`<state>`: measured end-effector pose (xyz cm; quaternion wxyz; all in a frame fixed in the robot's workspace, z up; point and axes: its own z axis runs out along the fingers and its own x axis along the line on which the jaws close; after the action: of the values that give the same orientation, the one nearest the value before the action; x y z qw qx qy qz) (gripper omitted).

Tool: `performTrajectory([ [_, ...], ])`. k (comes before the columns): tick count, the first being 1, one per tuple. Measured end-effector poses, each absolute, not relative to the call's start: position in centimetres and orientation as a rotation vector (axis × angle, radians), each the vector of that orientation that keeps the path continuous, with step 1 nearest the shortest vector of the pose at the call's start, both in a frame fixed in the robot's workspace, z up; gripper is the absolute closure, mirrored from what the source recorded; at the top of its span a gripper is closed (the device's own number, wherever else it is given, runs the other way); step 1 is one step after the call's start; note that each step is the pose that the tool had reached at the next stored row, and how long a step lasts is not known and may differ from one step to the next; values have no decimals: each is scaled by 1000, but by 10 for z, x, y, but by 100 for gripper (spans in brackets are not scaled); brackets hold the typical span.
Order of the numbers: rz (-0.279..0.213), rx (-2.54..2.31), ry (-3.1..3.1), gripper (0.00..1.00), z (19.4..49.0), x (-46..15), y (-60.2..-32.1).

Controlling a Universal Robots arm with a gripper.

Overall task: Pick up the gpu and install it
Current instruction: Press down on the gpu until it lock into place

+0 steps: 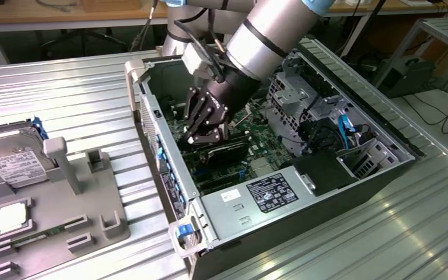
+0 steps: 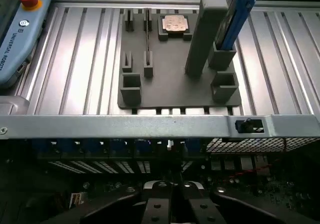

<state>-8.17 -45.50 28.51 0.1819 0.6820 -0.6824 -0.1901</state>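
One arm, mine, reaches down into the open computer case (image 1: 349, 116). My claw (image 1: 200, 138) is closed, its fingers (image 2: 172, 204) pinched together on the top edge of the gpu (image 1: 222, 153), which stands on edge over the motherboard (image 1: 265, 135), at the claw's five o'clock in the exterior view. Off at nine o'clock from the case sits a grey fixture tray (image 1: 68, 216), with the hard drive (image 1: 10, 157) leaning at its eleven o'clock corner.
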Motion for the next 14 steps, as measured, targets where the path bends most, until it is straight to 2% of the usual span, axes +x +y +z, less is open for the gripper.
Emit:
performTrajectory([
  [1,-562,1906,-1908,89,285,-82,-455],
  [14,-557,1909,-1910,89,269,-82,-456],
])
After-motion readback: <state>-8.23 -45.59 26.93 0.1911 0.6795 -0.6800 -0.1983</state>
